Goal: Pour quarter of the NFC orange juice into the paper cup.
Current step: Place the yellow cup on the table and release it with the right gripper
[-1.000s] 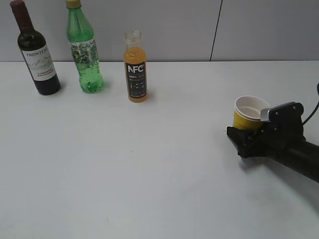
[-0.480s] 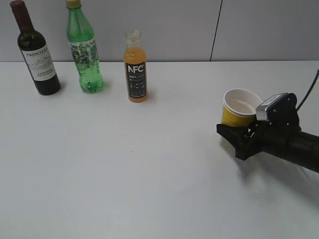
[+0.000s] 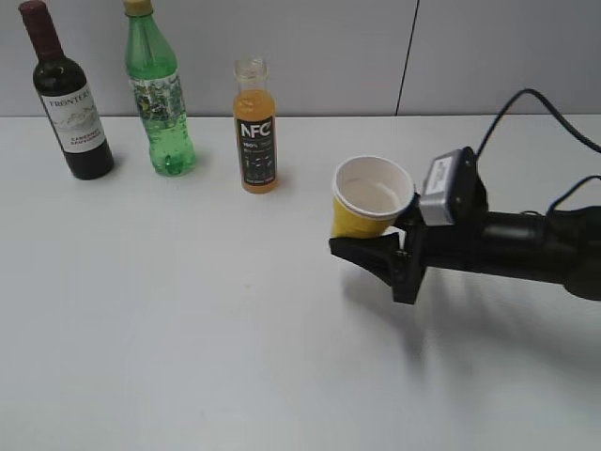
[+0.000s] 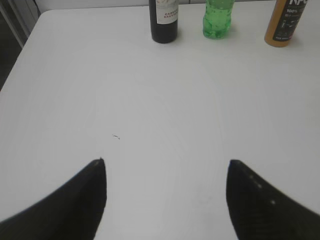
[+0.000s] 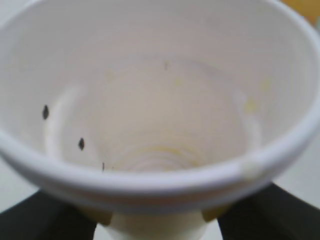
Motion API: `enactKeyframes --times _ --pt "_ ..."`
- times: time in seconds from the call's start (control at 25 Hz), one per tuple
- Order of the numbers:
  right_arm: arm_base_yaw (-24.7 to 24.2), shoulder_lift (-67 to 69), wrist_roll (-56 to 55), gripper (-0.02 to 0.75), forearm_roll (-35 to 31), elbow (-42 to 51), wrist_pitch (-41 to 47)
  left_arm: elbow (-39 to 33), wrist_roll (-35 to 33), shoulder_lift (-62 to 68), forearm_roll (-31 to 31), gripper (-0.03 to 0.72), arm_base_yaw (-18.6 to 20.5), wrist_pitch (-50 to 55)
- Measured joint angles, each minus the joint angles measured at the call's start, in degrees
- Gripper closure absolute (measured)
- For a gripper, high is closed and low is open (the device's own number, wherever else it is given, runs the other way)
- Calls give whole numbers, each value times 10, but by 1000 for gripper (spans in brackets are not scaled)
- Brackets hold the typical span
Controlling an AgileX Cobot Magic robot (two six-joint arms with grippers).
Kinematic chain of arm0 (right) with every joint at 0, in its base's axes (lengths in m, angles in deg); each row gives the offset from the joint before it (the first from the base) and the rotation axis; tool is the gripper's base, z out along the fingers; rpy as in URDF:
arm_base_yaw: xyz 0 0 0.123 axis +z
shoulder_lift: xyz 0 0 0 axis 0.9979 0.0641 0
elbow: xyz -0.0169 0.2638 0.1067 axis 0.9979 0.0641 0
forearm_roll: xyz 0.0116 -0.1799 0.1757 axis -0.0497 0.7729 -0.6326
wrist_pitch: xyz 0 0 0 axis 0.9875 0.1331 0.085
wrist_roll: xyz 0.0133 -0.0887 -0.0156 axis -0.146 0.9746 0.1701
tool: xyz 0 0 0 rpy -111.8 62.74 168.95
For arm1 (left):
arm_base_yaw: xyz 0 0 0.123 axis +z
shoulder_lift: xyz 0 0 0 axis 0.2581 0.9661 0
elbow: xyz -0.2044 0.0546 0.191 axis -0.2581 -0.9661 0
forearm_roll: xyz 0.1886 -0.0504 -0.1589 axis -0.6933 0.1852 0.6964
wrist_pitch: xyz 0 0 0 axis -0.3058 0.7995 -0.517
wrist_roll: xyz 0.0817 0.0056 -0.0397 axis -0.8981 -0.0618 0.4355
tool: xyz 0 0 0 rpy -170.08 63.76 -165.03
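The NFC orange juice (image 3: 255, 132) stands uncapped at the back of the white table (image 3: 188, 310); its lower part also shows in the left wrist view (image 4: 285, 22). My right gripper (image 3: 368, 246) is shut on the paper cup (image 3: 371, 197), yellow outside and white inside. It holds the cup a little above the table, tilted, right of the bottle. The cup's empty white inside (image 5: 160, 100) fills the right wrist view, with dark fingers (image 5: 40, 220) at both lower corners. My left gripper (image 4: 166, 165) is open over bare table with nothing between its fingers.
A dark wine bottle (image 3: 70, 103) and a green plastic bottle (image 3: 161, 103) stand left of the juice along the back wall. The left wrist view shows their bases, wine bottle (image 4: 164, 20) and green bottle (image 4: 217, 20), and the table's left edge (image 4: 20, 55).
My right gripper has carried the paper cup leftward and a little up, from the table's right side toward the juice bottle. The bottles have not moved.
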Motion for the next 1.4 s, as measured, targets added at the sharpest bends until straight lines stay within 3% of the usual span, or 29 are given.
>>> enactKeyframes --times 0.2,0.36,0.6,1.28,1.4 --pt "83 -1 -40 255 3 -72 81 0 0 0 0 141 0 0" --pt "111 19 -62 255 5 -107 100 0 0 0 0 141 0 0" --pt "114 71 -70 255 74 -118 111 0 -1 0 0 141 0 0" --pt "118 92 -74 255 94 -151 140 0 -1 0 0 141 0 0" --pt "118 92 -99 211 98 -151 153 0 -1 0 0 141 0 0"
